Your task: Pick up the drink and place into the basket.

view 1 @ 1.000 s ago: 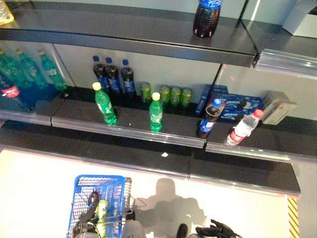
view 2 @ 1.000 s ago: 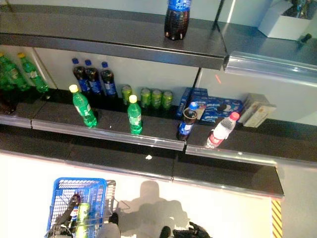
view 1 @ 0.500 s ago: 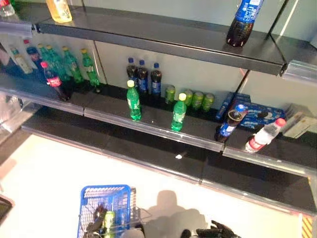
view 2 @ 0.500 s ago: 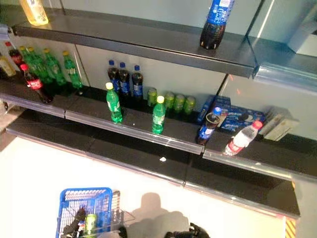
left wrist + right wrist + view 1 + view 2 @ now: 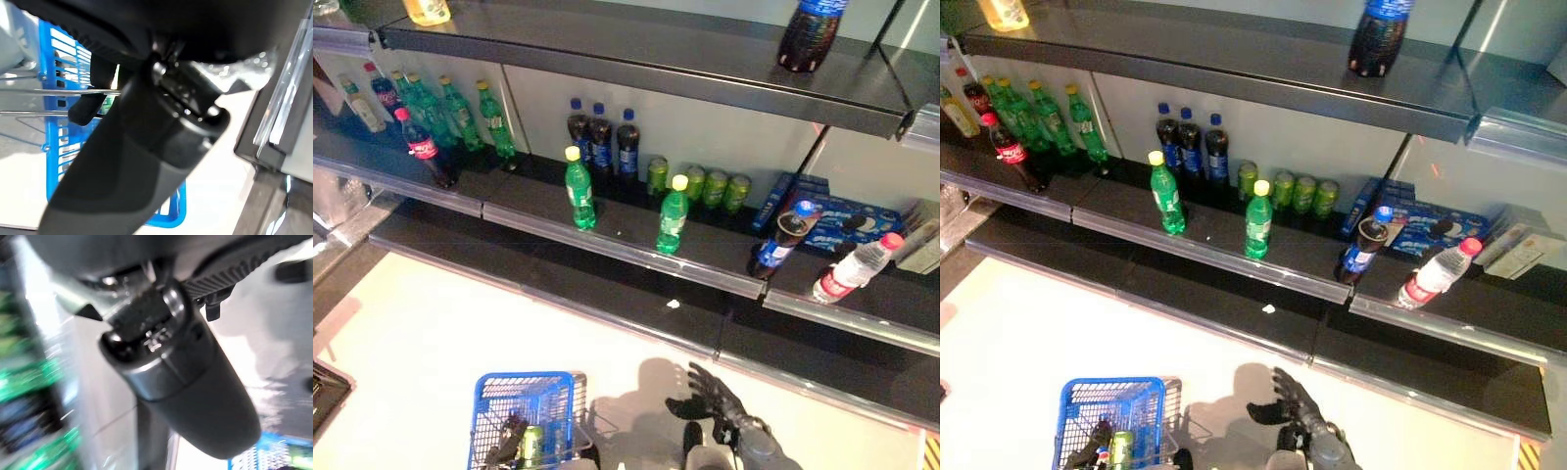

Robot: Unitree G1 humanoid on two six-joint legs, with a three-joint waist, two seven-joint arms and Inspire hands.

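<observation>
The blue basket stands low on the left and holds a green can and a dark bottle. My left hand is at the basket's wire handle, with a finger curled over the wire. My right hand hangs open over the pale floor, right of the basket and well short of the shelf. On the middle shelf stand two green bottles. A cola bottle leans there, and a water bottle stands near the front edge.
Dark bottles and green cans line the back of the shelf, beside blue biscuit boxes. More green bottles and a red-labelled cola stand further left. One cola bottle is on the top shelf.
The camera has shifted, so the shelves sit differently in view. My right hand has risen from the bottom edge with its fingers spread. The basket stays at my left.
</observation>
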